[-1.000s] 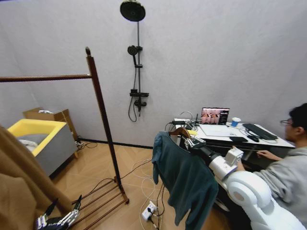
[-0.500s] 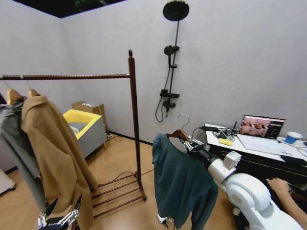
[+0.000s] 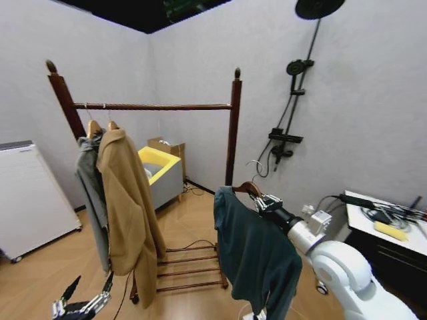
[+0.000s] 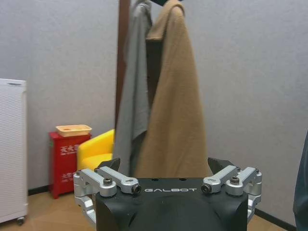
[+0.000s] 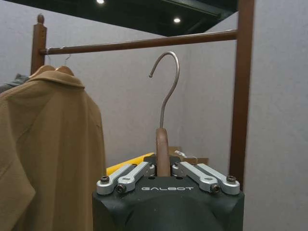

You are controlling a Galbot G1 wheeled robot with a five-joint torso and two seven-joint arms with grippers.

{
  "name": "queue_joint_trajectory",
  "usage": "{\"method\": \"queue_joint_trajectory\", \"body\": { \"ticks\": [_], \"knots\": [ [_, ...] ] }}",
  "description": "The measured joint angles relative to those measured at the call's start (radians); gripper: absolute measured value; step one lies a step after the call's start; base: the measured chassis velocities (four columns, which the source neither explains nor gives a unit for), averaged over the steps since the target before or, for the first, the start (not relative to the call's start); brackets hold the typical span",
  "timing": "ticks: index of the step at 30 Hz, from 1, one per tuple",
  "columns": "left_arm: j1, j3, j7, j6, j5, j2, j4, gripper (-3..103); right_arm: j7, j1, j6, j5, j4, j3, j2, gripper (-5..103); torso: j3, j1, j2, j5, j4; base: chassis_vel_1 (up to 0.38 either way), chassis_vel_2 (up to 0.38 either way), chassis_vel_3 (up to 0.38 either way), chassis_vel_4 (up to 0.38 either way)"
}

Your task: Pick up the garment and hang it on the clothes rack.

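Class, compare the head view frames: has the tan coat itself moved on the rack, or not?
It has not. The tan coat came into view hanging from the clothes rack, but the whole scene swung, wall shower included: the camera turned.

From my left wrist camera I see my left gripper [image 4: 168, 180] low in the foreground, its black body marked GALBOT, and its silver linkages spread wide to both sides, jaws apart with nothing between them. Beyond it a long tan coat [image 4: 174, 96] hangs beside a grey garment [image 4: 134, 96], the two touching, with a dark wooden post [image 4: 123, 43] just behind the grey one. Further back stand a yellow armchair [image 4: 95, 154], a red box [image 4: 63, 161] with a shallow tray [image 4: 73, 130] on top, and a white appliance [image 4: 12, 149] on casters. A sliver of dark blue cloth [image 4: 302, 192] shows at the frame edge.
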Motion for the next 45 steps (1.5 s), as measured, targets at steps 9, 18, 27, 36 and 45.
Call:
{"method": "queue_joint_trajectory", "body": {
  "ticks": [9,18,27,36,45],
  "knots": [
    [0.000,0.000,0.000,0.000,0.000,0.000,0.000,100,0.007,0.003,-0.005,-0.002,0.009,0.015,-0.001,10,0.000,-0.001,0.000,-0.0005,-0.0002,0.050,0.205,0.196,0.041],
    [0.000,0.000,0.000,0.000,0.000,0.000,0.000,100,0.008,0.007,0.016,-0.030,-0.015,0.018,0.003,10,0.000,-0.001,0.000,-0.0004,-0.0002,-0.023,0.192,0.194,-0.016],
    [0.000,0.000,0.000,0.000,0.000,0.000,0.000,100,0.045,0.058,-0.002,0.033,0.043,0.016,-0.015,10,0.000,0.000,0.000,-0.0008,-0.0005,-0.160,0.166,0.165,-0.171],
    [0.000,0.000,0.000,0.000,0.000,0.000,0.000,100,0.120,0.452,-0.080,0.235,-0.040,-0.122,-0.104,10,0.000,-0.001,0.001,-0.0005,-0.0003,-0.015,0.015,0.018,-0.021],
    [0.000,0.000,0.000,0.000,0.000,0.000,0.000,100,0.500,0.944,-0.171,0.377,-0.222,-0.491,-0.019,10,0.000,0.000,0.000,-0.0009,-0.0002,0.005,-0.007,-0.003,0.006]
  ]
}}
